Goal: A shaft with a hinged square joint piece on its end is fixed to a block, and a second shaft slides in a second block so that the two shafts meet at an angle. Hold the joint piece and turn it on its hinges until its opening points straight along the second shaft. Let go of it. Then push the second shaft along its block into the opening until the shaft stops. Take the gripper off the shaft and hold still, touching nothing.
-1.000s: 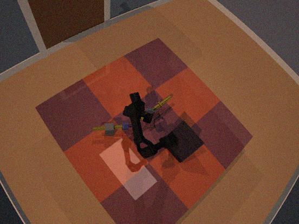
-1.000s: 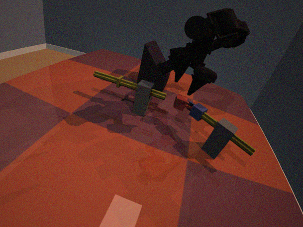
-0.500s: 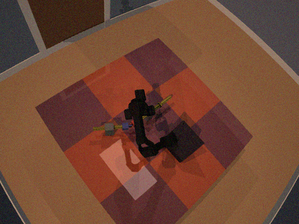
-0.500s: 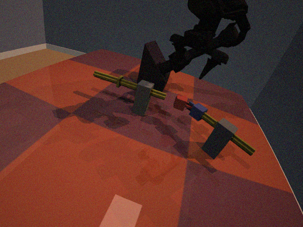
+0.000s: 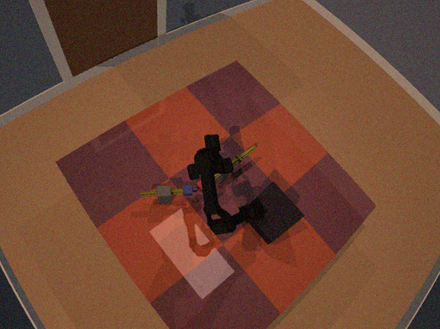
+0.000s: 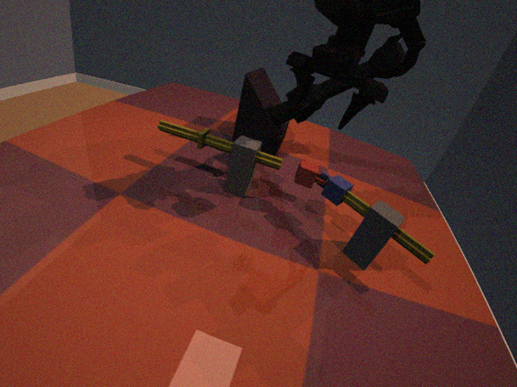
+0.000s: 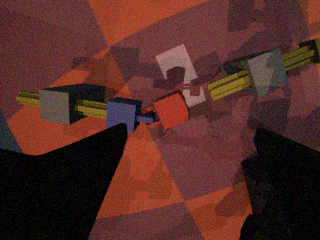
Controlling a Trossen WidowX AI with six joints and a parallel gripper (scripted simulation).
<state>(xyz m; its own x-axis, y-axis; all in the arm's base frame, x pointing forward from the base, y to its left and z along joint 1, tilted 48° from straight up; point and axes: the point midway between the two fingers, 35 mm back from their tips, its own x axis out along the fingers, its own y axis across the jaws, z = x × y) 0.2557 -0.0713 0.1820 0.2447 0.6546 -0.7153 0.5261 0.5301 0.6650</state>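
Observation:
The red square joint piece (image 6: 307, 171) (image 7: 172, 111) (image 5: 198, 186) hangs on a blue hinge piece (image 6: 337, 188) (image 7: 123, 115) (image 5: 187, 190) at the end of the fixed yellow shaft (image 6: 406, 242) (image 7: 27, 100). That shaft runs through a grey block (image 6: 372, 234) (image 7: 58, 106) (image 5: 163, 194). The second yellow shaft (image 6: 186, 135) (image 7: 234, 83) (image 5: 247, 152) rests in its own grey block (image 6: 242, 165) (image 7: 267, 72), its near end a short gap from the joint piece. My gripper (image 6: 336, 102) (image 7: 192, 132) is open and empty. It hangs well above the joint piece and touches nothing.
The arm's dark base box (image 5: 277, 217) (image 6: 257, 107) stands behind the second shaft's block. A small collar (image 6: 202, 138) (image 5: 239, 156) sits on the second shaft near its far end. A pale rectangle (image 5: 190, 254) (image 6: 204, 365) is marked on the chequered floor.

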